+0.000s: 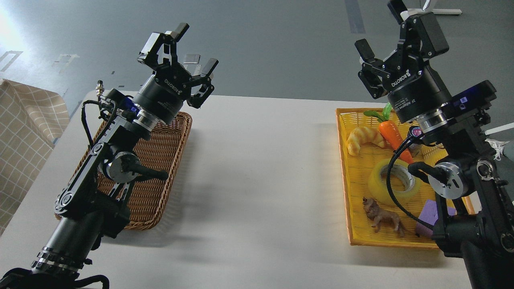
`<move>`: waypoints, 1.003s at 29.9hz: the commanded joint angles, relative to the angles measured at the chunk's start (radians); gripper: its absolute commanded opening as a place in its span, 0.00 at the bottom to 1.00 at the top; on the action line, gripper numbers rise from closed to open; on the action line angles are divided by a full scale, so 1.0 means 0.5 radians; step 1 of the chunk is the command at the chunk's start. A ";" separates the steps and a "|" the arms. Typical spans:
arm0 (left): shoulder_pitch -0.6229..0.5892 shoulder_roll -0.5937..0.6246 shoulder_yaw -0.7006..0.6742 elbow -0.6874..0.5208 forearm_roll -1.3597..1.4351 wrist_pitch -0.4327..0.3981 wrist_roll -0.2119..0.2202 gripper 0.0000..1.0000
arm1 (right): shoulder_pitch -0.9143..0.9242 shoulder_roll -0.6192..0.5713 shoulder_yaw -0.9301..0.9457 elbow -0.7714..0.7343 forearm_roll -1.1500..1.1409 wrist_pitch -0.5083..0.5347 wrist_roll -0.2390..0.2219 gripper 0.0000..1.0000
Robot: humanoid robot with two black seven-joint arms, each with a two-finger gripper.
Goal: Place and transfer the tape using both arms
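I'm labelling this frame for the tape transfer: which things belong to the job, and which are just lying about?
For the job: tape, left gripper, right gripper, yellow tray, brown basket.

Lying about: croissant, carrot, toy animal, purple block.

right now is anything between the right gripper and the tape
Nothing solid covers the tape in the yellow basket, but the right arm's own black cable loops across it. The right gripper hangs open, raised above the basket's far end.

The translucent yellow tape roll lies flat in the yellow tray, whitish core upward.
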 commanded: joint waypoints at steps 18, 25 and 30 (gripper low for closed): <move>0.016 -0.013 0.000 -0.022 -0.005 0.000 0.002 0.98 | -0.033 0.000 0.009 0.011 0.000 -0.006 0.000 1.00; 0.013 -0.010 0.000 -0.022 -0.008 0.011 0.002 0.98 | -0.033 0.000 0.012 0.011 -0.003 -0.006 0.000 1.00; 0.013 -0.010 -0.003 -0.022 -0.008 0.014 0.002 0.98 | -0.036 0.000 0.009 0.008 0.000 -0.006 0.000 1.00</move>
